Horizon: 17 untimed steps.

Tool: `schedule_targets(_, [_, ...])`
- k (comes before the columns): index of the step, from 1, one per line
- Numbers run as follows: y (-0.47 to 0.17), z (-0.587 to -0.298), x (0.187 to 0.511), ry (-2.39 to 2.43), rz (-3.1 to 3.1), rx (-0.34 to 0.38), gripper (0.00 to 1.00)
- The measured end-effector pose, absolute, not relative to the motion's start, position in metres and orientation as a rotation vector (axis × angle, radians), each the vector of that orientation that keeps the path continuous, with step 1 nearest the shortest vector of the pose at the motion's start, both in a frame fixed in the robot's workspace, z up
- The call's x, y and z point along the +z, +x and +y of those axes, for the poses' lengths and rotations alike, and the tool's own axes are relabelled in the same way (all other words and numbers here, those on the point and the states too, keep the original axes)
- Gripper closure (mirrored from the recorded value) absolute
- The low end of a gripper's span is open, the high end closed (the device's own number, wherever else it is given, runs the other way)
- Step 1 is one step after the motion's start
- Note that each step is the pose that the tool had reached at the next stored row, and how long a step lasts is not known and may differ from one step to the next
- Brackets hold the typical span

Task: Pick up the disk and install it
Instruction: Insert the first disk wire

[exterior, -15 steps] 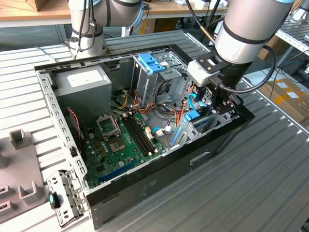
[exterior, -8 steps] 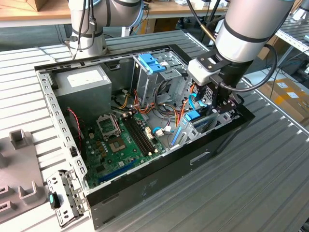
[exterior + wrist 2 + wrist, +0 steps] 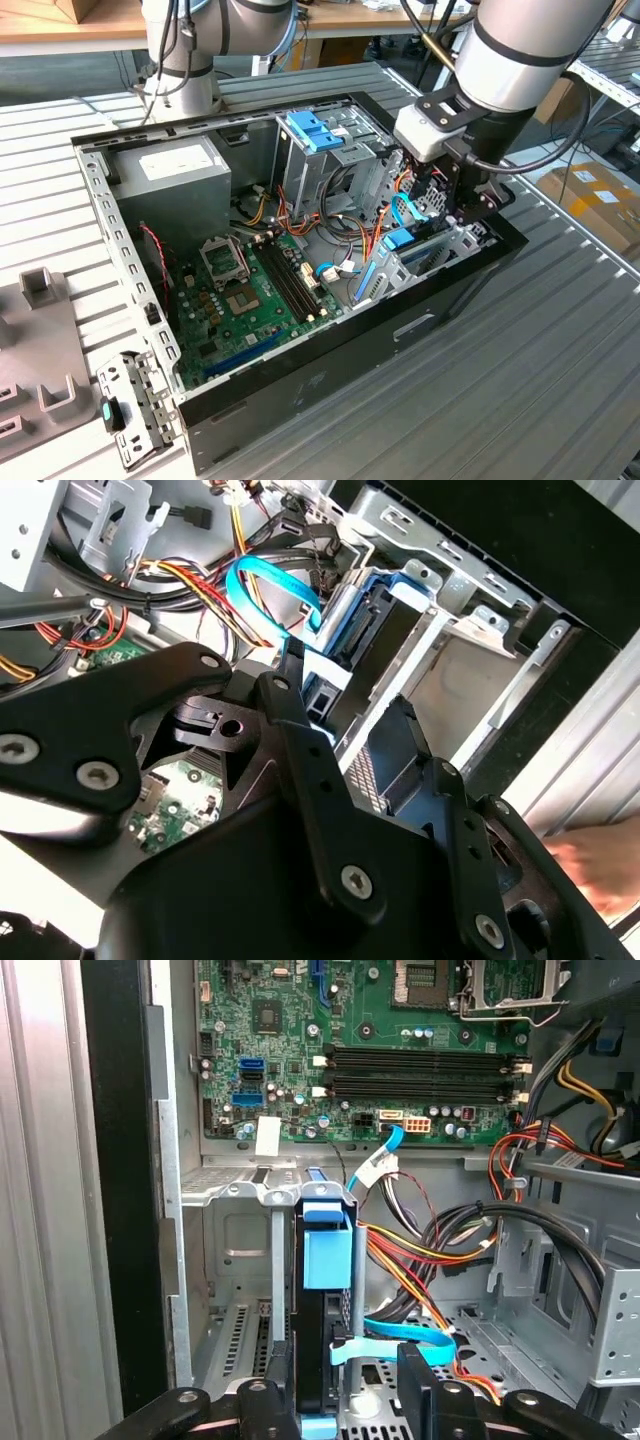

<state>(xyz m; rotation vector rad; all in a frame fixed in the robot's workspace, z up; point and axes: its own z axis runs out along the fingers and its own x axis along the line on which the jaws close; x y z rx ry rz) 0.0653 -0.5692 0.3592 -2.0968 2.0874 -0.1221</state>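
The disk [image 3: 325, 1250] stands on edge in the drive bay at the case's front corner, its light blue carrier tab facing the motherboard. In the exterior view it is a blue patch [image 3: 400, 238] low in the bay at that view's right. My gripper [image 3: 455, 215] reaches down into the case there. In the first wrist view my gripper [image 3: 355, 1380] straddles the disk's near end: one finger lies against it, the other stands apart with a blue cable between them, so the jaws are open. The second wrist view has the disk [image 3: 375, 620] just beyond my gripper [image 3: 345, 695].
The open black case [image 3: 330, 370] holds a green motherboard [image 3: 250, 290], a grey power-supply box [image 3: 170, 165] and a tall metal cage with a blue latch [image 3: 315, 130]. Bundled coloured cables [image 3: 440, 1250] and a blue flat cable [image 3: 400, 1332] crowd the bay. Grey fixtures [image 3: 40, 340] lie at the exterior view's left.
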Motion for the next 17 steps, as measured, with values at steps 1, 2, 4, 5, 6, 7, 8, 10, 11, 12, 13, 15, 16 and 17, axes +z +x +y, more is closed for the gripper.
schedule_targets(1, [0.0653, -0.5692, 0.3599, -2.097, 2.087, -0.122, 0.47])
schedule_targets(2, [0.0653, -0.5692, 0.3607, -2.097, 2.087, -0.122, 0.47])
schedule_targets(4, [0.0653, -0.5692, 0.3626, -2.097, 2.087, -0.122, 0.47])
schedule_targets(5, [0.0653, -0.5692, 0.3637, -2.097, 2.087, -0.122, 0.47])
schedule_targets(6, [0.0653, -0.5692, 0.3644, -2.097, 2.087, -0.122, 0.47])
schedule_targets(7, [0.0653, -0.5692, 0.3647, -2.097, 2.087, -0.122, 0.47])
schedule_targets(8, [0.0653, -0.5692, 0.365, -2.097, 2.087, -0.122, 0.47])
schedule_targets(10, [0.0653, -0.5692, 0.3651, -2.097, 2.087, -0.122, 0.47])
schedule_targets(11, [0.0653, -0.5692, 0.3651, -2.097, 2.087, -0.122, 0.47])
schedule_targets(12, [0.0653, -0.5692, 0.3652, -2.097, 2.087, -0.122, 0.47])
schedule_targets(13, [0.0653, -0.5692, 0.3652, -2.097, 2.087, -0.122, 0.47])
schedule_targets(15, [0.0655, -0.5691, 0.3652, -2.102, 2.093, -0.112, 0.47])
schedule_targets(16, [0.0656, -0.5691, 0.3652, -2.107, 2.099, -0.101, 0.47])
schedule_targets(17, [0.0659, -0.5692, 0.3649, -2.12, 2.114, -0.073, 0.47])
